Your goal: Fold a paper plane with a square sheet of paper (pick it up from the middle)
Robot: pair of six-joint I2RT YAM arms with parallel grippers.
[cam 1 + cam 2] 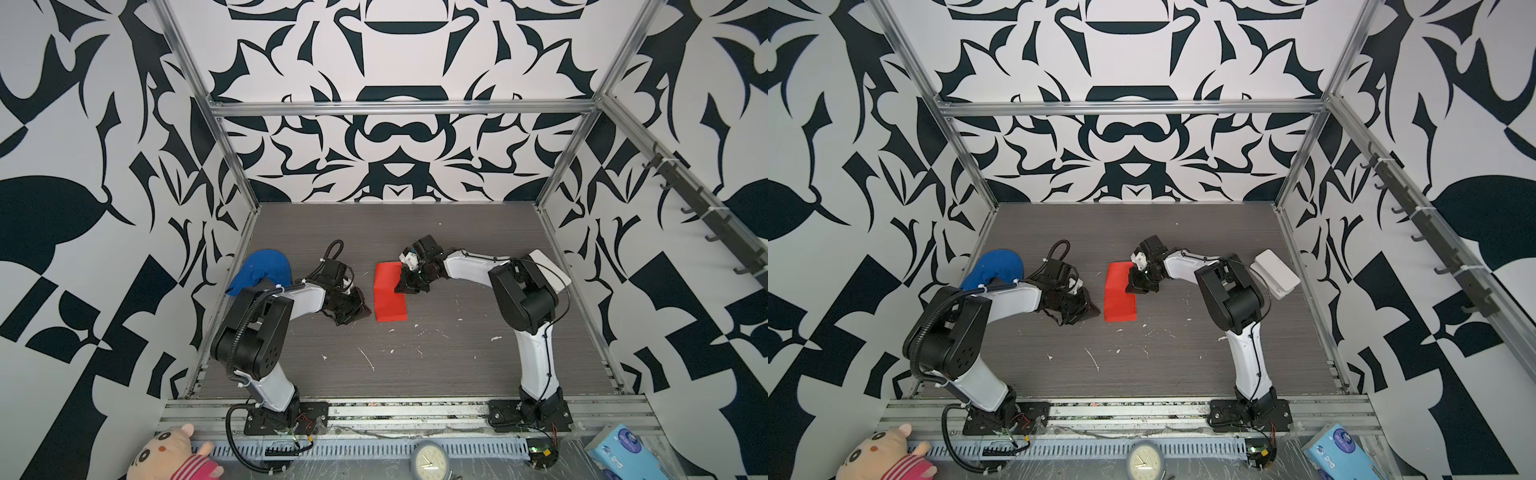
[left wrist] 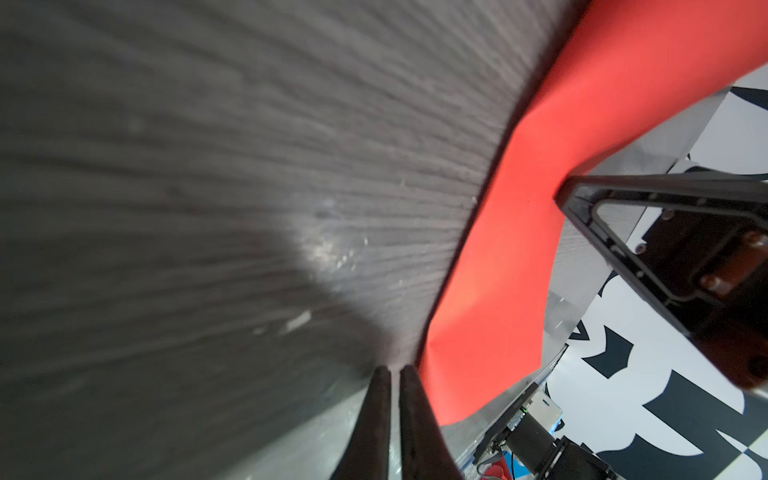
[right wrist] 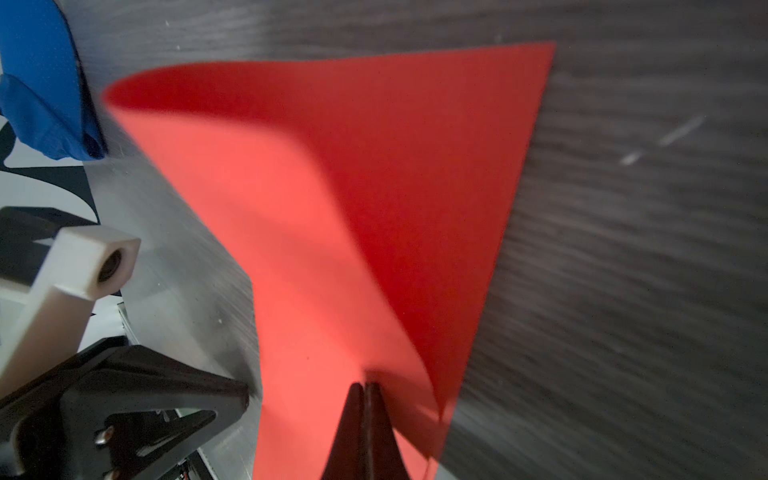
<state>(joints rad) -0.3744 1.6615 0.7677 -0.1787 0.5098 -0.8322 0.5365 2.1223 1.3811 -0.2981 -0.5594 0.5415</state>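
**Square sheet of paper** [image 1: 388,297] [image 1: 1119,298] [image 2: 519,249] [image 3: 332,199]: bright red, mid-table, not lying flat. Part of it rests on the grey wood-grain table [image 1: 415,365]. The rest bows up and over in a rounded bend, which the right wrist view shows as an open loop at the end far from the fingertips.

**Right gripper** [image 1: 402,289] [image 1: 1130,289] [image 3: 365,388]: fingers [image 3: 353,436] are pressed together and clamped on the sheet's raised edge, with red paper on either side of the tips. The lifted flap runs away from these fingertips toward the bend. A loose corner curls just beside them.

**Left gripper** [image 1: 365,311] [image 1: 1094,309] [image 2: 395,372]: fingers [image 2: 374,419] are nearly together, with a thin slit between them and nothing in it. The sheet's edge runs just beside the tips, on the side facing the right gripper. Whether paper and fingertip touch cannot be told. In both top views the two sets of fingertips face each other across the sheet, near one another.

**Surroundings:**
- Blue cloth lump [image 1: 262,270] [image 1: 994,268] [image 3: 41,83]: behind the left fingers, well apart from them, on the side away from the sheet and beside that arm's elbow.
- White box [image 1: 550,270] [image 1: 1277,272]: well behind the right fingers, past that arm's elbow, at the table's edge.
- White flecks [image 1: 368,359]: scattered on the table on the base side of both sets of fingertips.
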